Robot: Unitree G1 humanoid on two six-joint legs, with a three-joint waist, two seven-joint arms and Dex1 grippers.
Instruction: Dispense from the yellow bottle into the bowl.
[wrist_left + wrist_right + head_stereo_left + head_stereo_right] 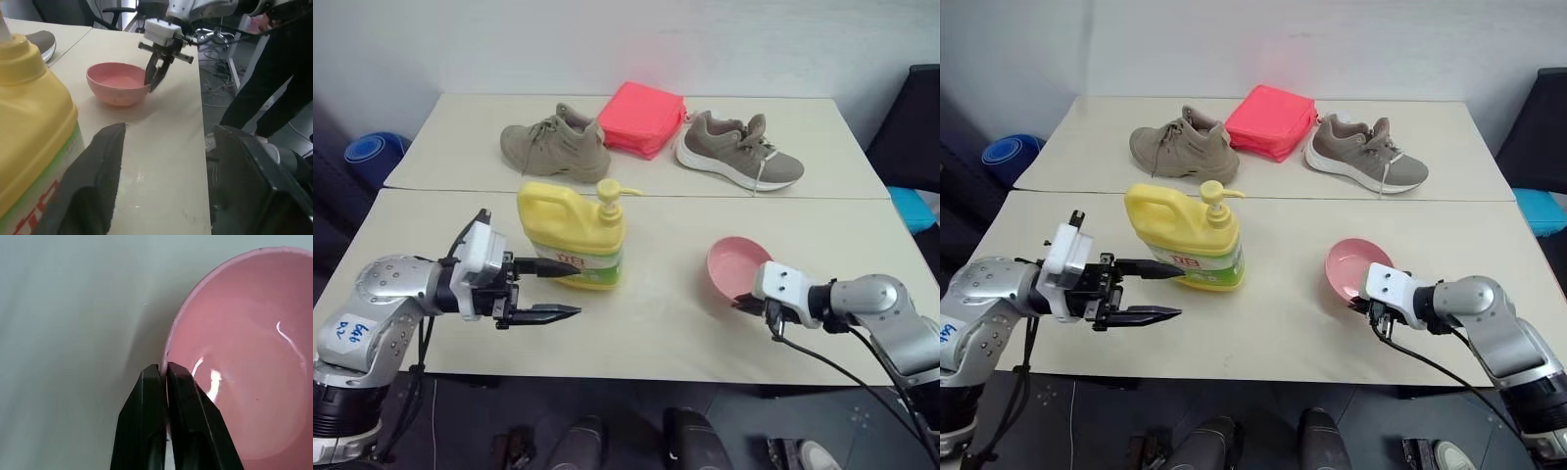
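Two beige tables point(675, 323) are pushed together before a white wall. On the far one, a red cloth pad point(641, 117) lies between two tan shoes point(556, 142). On the near one, the yellow bottle point(573, 238) stands upright, left of the pink bowl point(736, 266). The left gripper point(564, 290) is held spread, one finger hiding part of the bottle's label, the other in front of it. The bowl's near rim is pinched by the right gripper point(165, 368).
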